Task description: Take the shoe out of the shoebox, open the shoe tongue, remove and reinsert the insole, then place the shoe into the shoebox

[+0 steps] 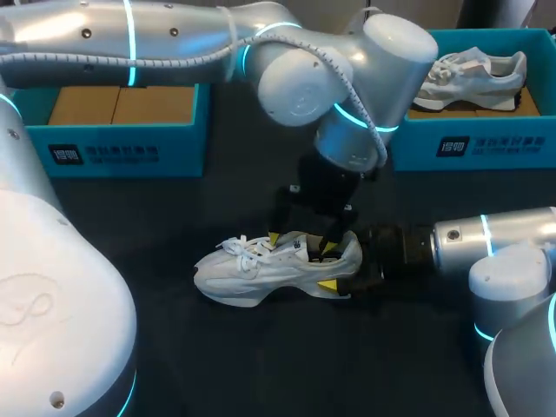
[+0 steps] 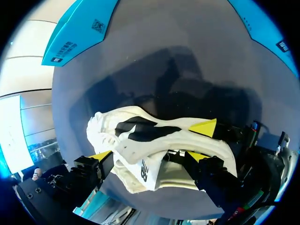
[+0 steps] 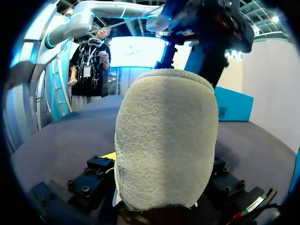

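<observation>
Shoe (image 1: 261, 271) white, upright on its sole in the middle of the dark table (image 1: 174, 347), out of both boxes, toe toward the left arm's side, heel toward the right arm. From the head view: left gripper (image 1: 301, 247) straight down over the shoe's opening, right gripper (image 1: 343, 269) in from the side at the heel, one yellow tip against the near flank. Only from there too — blue left shoebox (image 1: 113, 143) at the far edge with brown cardboard inside, blue right shoebox (image 1: 469, 143) with a second shoe (image 1: 473, 74) lying in it. From the left wrist view, unseen from above: white upper with black patches close beneath, plus the right gripper's other yellow tip against the far flank, so heel clamped from both sides. Left gripper open, fingers apart. From the right wrist view, little beyond the fuzzy grey heel, filling the space between the black finger mounts
</observation>
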`<state>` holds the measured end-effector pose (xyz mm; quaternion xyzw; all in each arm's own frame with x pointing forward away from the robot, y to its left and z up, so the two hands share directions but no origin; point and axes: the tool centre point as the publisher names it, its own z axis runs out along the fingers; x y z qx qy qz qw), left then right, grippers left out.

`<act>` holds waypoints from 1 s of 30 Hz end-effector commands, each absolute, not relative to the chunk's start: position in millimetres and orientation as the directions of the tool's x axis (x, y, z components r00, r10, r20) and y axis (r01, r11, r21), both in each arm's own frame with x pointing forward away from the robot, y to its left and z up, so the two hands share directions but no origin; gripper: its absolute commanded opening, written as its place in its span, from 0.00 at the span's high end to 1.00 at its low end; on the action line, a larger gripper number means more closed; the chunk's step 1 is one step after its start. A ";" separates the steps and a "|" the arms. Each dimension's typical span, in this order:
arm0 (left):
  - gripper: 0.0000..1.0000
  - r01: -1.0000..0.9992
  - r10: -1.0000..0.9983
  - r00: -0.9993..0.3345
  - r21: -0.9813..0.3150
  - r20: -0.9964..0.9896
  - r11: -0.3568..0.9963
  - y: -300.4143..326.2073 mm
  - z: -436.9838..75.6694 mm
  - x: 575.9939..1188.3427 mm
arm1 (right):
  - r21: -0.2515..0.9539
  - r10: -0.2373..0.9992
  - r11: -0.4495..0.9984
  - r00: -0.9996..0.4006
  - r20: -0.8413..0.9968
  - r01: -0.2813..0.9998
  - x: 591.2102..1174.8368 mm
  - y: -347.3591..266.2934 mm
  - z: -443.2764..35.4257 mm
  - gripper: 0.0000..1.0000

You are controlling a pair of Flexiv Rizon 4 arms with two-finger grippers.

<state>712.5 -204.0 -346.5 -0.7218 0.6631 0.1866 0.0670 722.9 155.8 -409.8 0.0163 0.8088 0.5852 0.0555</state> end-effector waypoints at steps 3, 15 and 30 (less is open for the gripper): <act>0.00 -0.979 -0.921 0.045 0.167 -0.388 -0.118 -206.0 -353.1 712.4 | 0.947 0.091 0.320 -0.993 -0.070 -0.037 722.4 156.2 -407.8 1.00; 0.20 -0.978 -0.915 0.035 0.173 -0.402 -0.114 -195.1 -347.6 704.4 | 0.947 0.091 0.320 -0.993 -0.070 -0.037 722.4 156.2 -407.8 1.00; 0.60 -0.984 -0.931 0.027 0.156 -0.365 -0.089 -179.5 -336.3 695.5 | 0.947 0.091 0.320 -0.993 -0.070 -0.037 722.4 156.2 -407.8 1.00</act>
